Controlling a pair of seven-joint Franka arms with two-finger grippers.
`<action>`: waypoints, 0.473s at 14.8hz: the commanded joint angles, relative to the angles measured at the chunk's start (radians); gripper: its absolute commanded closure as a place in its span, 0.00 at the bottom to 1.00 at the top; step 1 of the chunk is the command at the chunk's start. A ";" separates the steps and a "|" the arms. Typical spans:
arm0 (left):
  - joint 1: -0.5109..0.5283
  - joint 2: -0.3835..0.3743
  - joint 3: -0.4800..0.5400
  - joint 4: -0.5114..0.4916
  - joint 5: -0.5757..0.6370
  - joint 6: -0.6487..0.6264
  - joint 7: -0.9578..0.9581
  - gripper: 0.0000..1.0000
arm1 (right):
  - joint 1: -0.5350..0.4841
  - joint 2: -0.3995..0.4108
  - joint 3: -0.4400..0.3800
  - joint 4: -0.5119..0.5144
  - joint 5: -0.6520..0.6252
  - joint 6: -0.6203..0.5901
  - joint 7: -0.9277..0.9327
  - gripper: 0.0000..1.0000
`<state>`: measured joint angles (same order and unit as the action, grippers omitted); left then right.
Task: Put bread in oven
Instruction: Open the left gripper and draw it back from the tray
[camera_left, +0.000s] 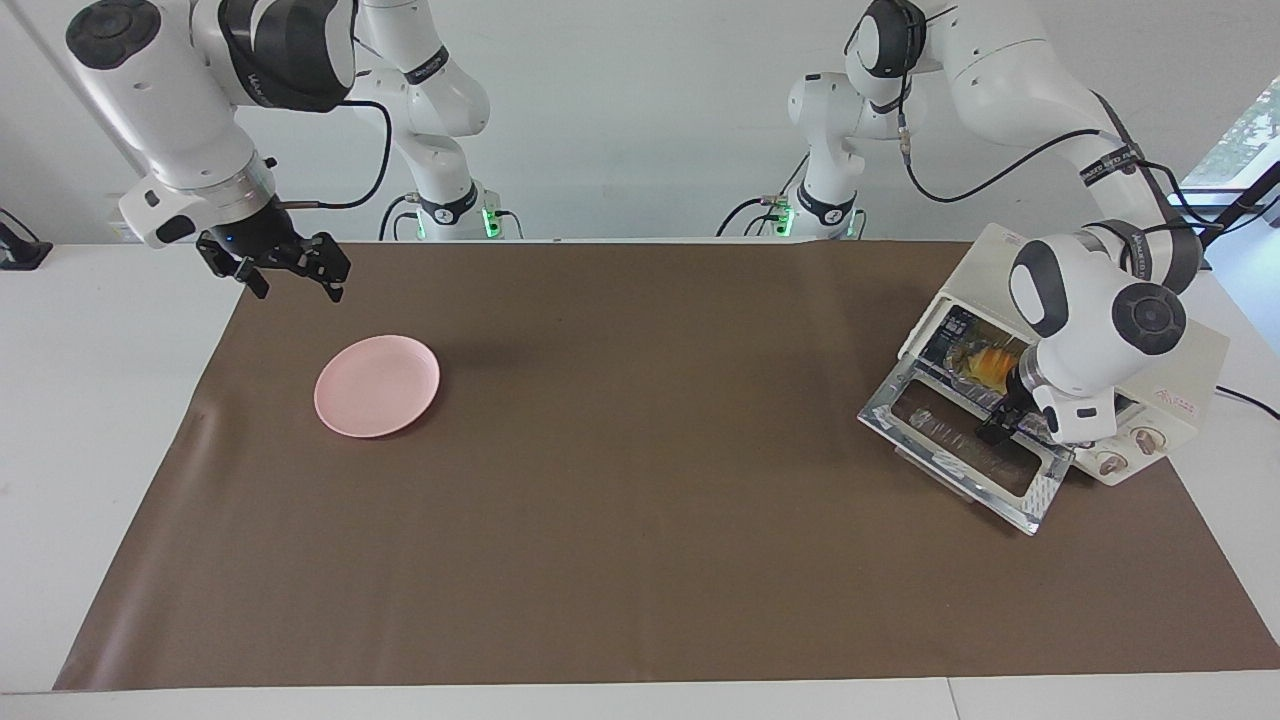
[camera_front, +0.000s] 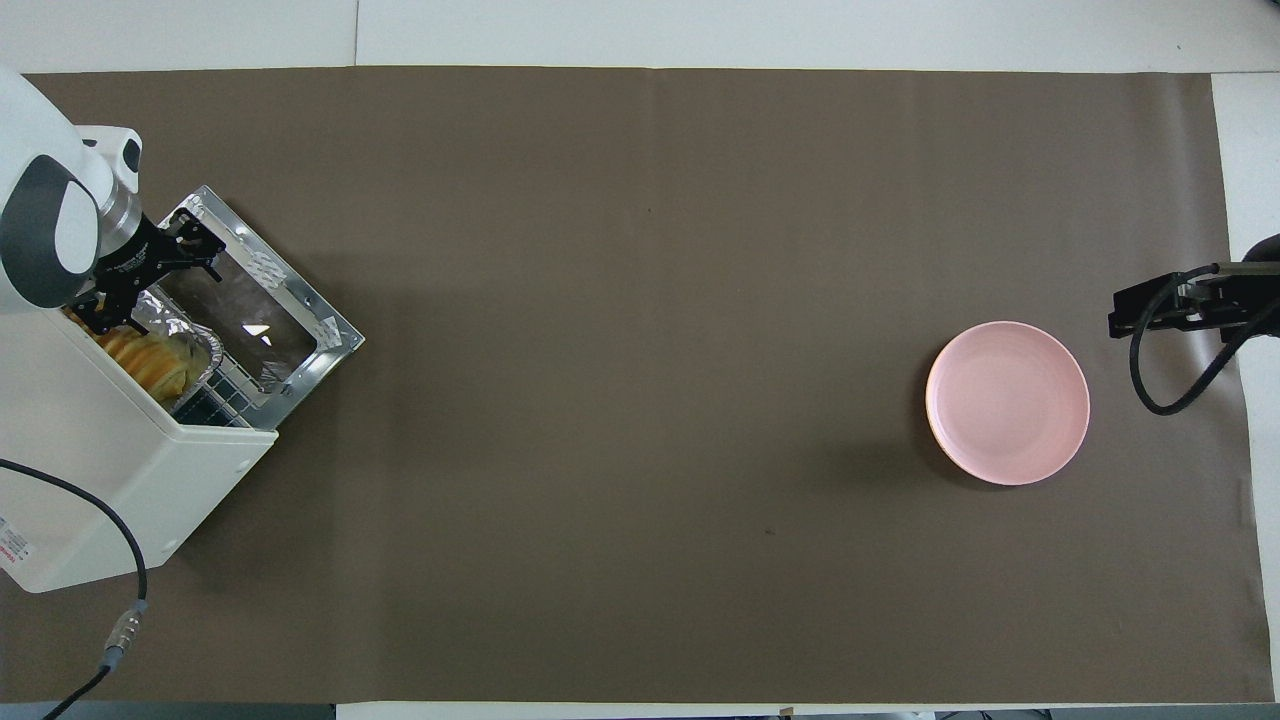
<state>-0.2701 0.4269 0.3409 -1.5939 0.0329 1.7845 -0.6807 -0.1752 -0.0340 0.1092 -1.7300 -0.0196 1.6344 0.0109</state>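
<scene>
Golden bread (camera_left: 990, 362) sits inside my oven (camera_left: 1180, 385), in a shiny foil tray (camera_left: 966, 366) on the rack. In the facing view my left gripper (camera_left: 1000, 425) hangs over the open glass door (camera_left: 960, 452), right at the oven's mouth. Its fingers are spread wide and hold nothing. I cannot tell from here if one finger is touching the tray. What could go wrong? If I pull away crooked, a finger might hook the crinkly tray edge and drag the bread out again. I might also bump the door, which lies flat under my hand. My right gripper (camera_left: 290, 262) waits up in the air by the table edge near the pink plate (camera_left: 377, 385), with its fingers open too.

From the overhead view, my left gripper (camera_front: 150, 275) sits over the inner end of the door (camera_front: 262, 310), just beside the foil tray (camera_front: 175, 325). The bread (camera_front: 150, 362) is mostly under the oven (camera_front: 130, 470) roof, with only its front peeking out. The tray edge looks close to my fingers, so I think I should back out straight. The plate (camera_front: 1007, 402) is bare, well apart from the oven. My right gripper (camera_front: 1150, 305) shows at the edge, beside the plate, holding nothing.
</scene>
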 joint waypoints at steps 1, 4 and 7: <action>-0.035 -0.030 0.010 -0.032 0.038 0.013 0.007 0.00 | -0.013 -0.001 0.010 0.007 0.015 -0.018 0.004 0.00; -0.046 -0.036 0.010 -0.028 0.038 0.000 0.009 0.00 | -0.013 -0.001 0.010 0.007 0.015 -0.018 0.004 0.00; -0.049 -0.039 0.009 0.020 0.036 -0.063 0.009 0.00 | -0.013 -0.001 0.010 0.007 0.015 -0.018 0.004 0.00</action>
<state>-0.3068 0.4159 0.3414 -1.5863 0.0540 1.7689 -0.6807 -0.1752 -0.0340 0.1092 -1.7300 -0.0196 1.6344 0.0109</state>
